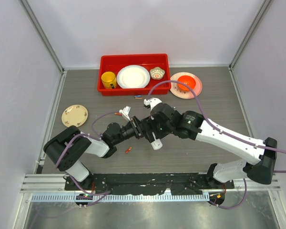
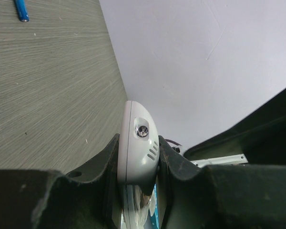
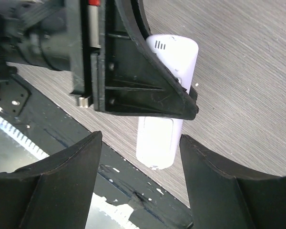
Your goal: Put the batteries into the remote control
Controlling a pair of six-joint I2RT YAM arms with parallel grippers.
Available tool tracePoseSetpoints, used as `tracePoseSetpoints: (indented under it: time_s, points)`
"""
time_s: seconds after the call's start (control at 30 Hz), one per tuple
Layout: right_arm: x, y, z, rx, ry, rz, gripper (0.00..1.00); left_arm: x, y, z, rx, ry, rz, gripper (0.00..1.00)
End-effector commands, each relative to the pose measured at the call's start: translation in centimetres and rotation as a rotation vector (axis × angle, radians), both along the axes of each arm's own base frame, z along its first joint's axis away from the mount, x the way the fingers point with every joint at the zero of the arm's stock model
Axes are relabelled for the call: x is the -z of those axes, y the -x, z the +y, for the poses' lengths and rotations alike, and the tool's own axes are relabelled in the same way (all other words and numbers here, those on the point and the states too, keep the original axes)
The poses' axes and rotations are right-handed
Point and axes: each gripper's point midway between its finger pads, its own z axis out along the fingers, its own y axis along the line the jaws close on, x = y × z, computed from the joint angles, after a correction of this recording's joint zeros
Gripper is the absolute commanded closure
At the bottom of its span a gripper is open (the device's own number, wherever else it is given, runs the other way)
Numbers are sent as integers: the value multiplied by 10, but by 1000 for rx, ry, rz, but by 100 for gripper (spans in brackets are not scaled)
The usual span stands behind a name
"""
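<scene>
The white remote control (image 1: pixel 156 142) is held on edge above the table. My left gripper (image 1: pixel 144 128) is shut on it, and in the left wrist view the fingers (image 2: pixel 109 157) clamp both its faces (image 2: pixel 138 124). My right gripper (image 1: pixel 155 130) is open. In the right wrist view it (image 3: pixel 140 138) hangs just above the remote's (image 3: pixel 164 138) free lower end, without touching. Loose batteries lie on the table: a red one (image 1: pixel 128 150), an orange one (image 1: pixel 118 114) and a blue one (image 1: pixel 138 97), the blue one also in the left wrist view (image 2: pixel 21 9). The slot face is hidden.
The short white piece (image 1: pixel 126 112) seen next to the orange battery is my left wrist camera. A red bin (image 1: pixel 105 89) at the back holds a yellow mug (image 1: pixel 108 79), a white plate and a small bowl. A pink plate (image 1: pixel 174 91) with an orange bowl sits right of it; a beige plate (image 1: pixel 75 115) at left.
</scene>
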Motion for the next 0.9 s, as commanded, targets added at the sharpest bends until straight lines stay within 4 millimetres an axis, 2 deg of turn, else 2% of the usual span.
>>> tracePoseSetpoints:
  time_s: [0.0, 0.03, 0.07, 0.1, 0.13, 0.17, 0.2, 0.23, 0.27, 0.3, 0.43, 0.57, 0.87]
  points:
    - [-42, -5, 4, 41, -189, -69, 28, -55, -1, -1, 9, 158, -147, 100]
    - [-53, -5, -1, 55, -242, -85, 27, -58, -1, 0, 10, 171, -140, 100]
    - [-42, -4, -6, 82, -257, -58, 27, -59, 0, 2, 21, 179, -135, 100]
    - [-51, -3, -1, 71, -337, -57, 27, -60, -3, 5, 15, 187, -132, 100]
    - [-60, -8, -9, 101, -404, -62, 27, -64, -3, 9, 18, 207, -121, 100]
    - [-47, -5, -11, 110, -429, -15, 26, -64, -2, 11, 31, 213, -118, 100]
    - [-53, -1, -5, 79, -498, 11, 27, -64, -6, 15, 22, 218, -112, 100]
    - [-57, -5, -10, 96, -538, 13, 27, -66, -6, 17, 28, 227, -110, 100]
    - [-43, -1, -10, 89, -544, 49, 26, -67, -5, 18, 34, 236, -99, 100]
    - [-46, -3, -7, 91, -588, 60, 26, -67, -3, 20, 54, 237, -96, 100]
    - [-43, 5, -6, 47, -669, 113, 25, -77, 6, 20, 103, 250, -115, 100]
    - [-35, 5, -7, 42, -751, 145, 25, -84, 15, 19, 153, 258, -131, 100]
    - [-21, 13, -1, -6, -815, 225, 26, -95, 18, 19, 173, 273, -148, 100]
